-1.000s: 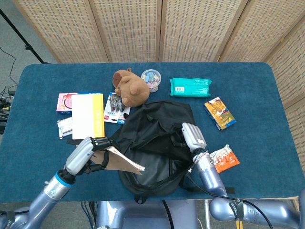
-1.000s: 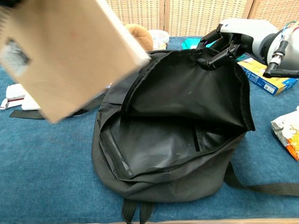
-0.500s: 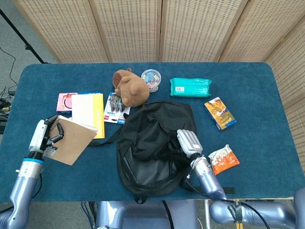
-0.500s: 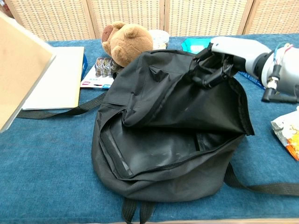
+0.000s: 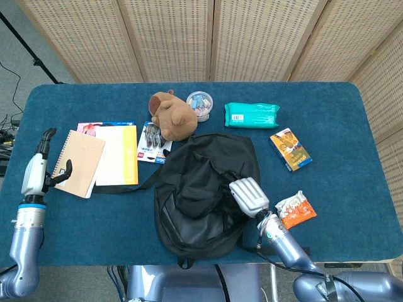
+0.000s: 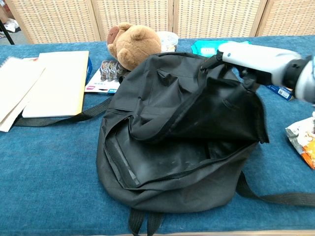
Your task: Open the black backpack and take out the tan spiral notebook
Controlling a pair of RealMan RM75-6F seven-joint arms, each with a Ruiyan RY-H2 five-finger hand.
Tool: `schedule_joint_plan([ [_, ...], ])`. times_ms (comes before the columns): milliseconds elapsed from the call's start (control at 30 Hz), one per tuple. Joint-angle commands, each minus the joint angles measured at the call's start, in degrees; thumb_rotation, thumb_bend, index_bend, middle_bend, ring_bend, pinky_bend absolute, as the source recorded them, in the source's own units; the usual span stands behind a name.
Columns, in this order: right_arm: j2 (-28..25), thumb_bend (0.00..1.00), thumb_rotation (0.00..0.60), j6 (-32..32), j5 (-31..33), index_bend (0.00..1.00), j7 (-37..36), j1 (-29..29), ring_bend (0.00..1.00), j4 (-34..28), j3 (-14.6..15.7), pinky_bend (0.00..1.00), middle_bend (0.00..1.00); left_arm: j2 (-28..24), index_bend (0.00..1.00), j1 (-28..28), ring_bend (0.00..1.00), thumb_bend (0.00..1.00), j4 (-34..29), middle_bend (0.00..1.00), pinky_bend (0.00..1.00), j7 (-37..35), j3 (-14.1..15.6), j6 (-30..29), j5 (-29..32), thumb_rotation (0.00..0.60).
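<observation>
The black backpack (image 5: 201,189) lies near the table's front edge, its main zip open and its dark inside (image 6: 167,157) showing nothing. The tan spiral notebook (image 5: 79,162) lies flat at the far left, partly over a yellow-and-white book (image 5: 118,153); in the chest view the tan spiral notebook (image 6: 15,83) shows at the left edge. My left hand (image 5: 36,170) stands beside the notebook's left edge, fingers stretched out, thumb hanging over its lower corner. My right hand (image 5: 250,196) grips the upper edge of the backpack's flap; the right hand (image 6: 256,58) is blurred in the chest view.
A brown teddy bear (image 5: 171,115) sits just behind the backpack, beside a pack of pens (image 5: 151,143) and a clear tub (image 5: 200,104). A green wipes pack (image 5: 252,115), an orange-and-blue box (image 5: 291,150) and a snack bag (image 5: 296,209) lie to the right.
My left hand carried the notebook out to the far left and laid it flat on the table. The right hand sank and the backpack flap dropped lower.
</observation>
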State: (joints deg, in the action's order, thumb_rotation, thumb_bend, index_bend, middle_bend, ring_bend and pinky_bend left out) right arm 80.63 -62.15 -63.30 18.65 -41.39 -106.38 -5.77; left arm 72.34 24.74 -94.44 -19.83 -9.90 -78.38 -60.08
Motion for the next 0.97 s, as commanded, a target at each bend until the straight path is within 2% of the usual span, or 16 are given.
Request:
schedule_joint_plan([
  [33, -6.87, 0.00, 0.600, -3.51, -13.46, 0.25, 5.78, 1.99, 0.00, 0.44, 5.38, 0.05, 0.00, -0.57, 0.00, -2.53, 0.00, 0.12, -1.19, 0.00, 0.00, 1.19, -0.59, -4.32, -3.95, 0.600],
  [167, -12.37, 0.00, 0.600, -8.37, -24.47, 0.25, 8.42, 4.15, 0.00, 3.48, 8.44, 0.05, 0.00, -0.93, 0.00, -4.52, 0.00, 0.13, -1.26, 0.00, 0.00, 4.94, 0.41, -7.14, -6.66, 0.600],
  [333, -17.93, 0.00, 0.600, -16.47, -33.47, 0.25, 10.44, 7.46, 0.00, 10.82, 9.21, 0.05, 0.00, 0.00, 0.00, -7.84, 0.00, 0.16, -1.27, 0.00, 0.00, 8.71, 1.00, -12.79, -9.36, 0.600],
  [467, -17.47, 0.00, 0.600, -21.58, -32.39, 0.25, 7.09, 11.48, 0.00, 17.21, 8.05, 0.05, 0.00, -0.41, 0.00, -10.98, 0.00, 0.21, -3.47, 0.00, 0.00, 12.48, 3.03, -15.72, -11.47, 0.600],
  [667, -11.92, 0.00, 0.600, -24.82, -26.67, 0.25, 3.65, 16.81, 0.00, 26.08, 5.87, 0.03, 0.00, -3.27, 0.00, -15.02, 0.00, 0.22, -8.22, 0.00, 0.00, 20.39, 6.82, -15.99, -10.99, 0.600],
  [767, -10.09, 0.00, 0.600, -25.55, -23.38, 0.23, 0.20, 19.56, 0.00, 25.41, 5.23, 0.00, 0.00, -4.97, 0.00, -16.61, 0.00, 0.20, -10.65, 0.00, 0.00, 21.95, 8.51, -15.76, -11.61, 0.600],
  [833, -9.58, 0.00, 0.600, -26.38, -21.83, 0.20, -2.33, 21.89, 0.00, 22.20, 5.46, 0.00, 0.00, -5.97, 0.00, -17.87, 0.00, 0.16, -11.81, 0.00, 0.00, 23.05, 10.12, -15.80, -12.85, 0.600],
  [967, -8.92, 0.00, 0.600, -29.27, -22.74, 0.16, -4.31, 25.58, 0.00, 16.35, 6.77, 0.00, 0.00, -6.27, 0.00, -20.02, 0.00, 0.12, -12.41, 0.00, 0.00, 23.13, 12.22, -16.84, -16.51, 0.600],
])
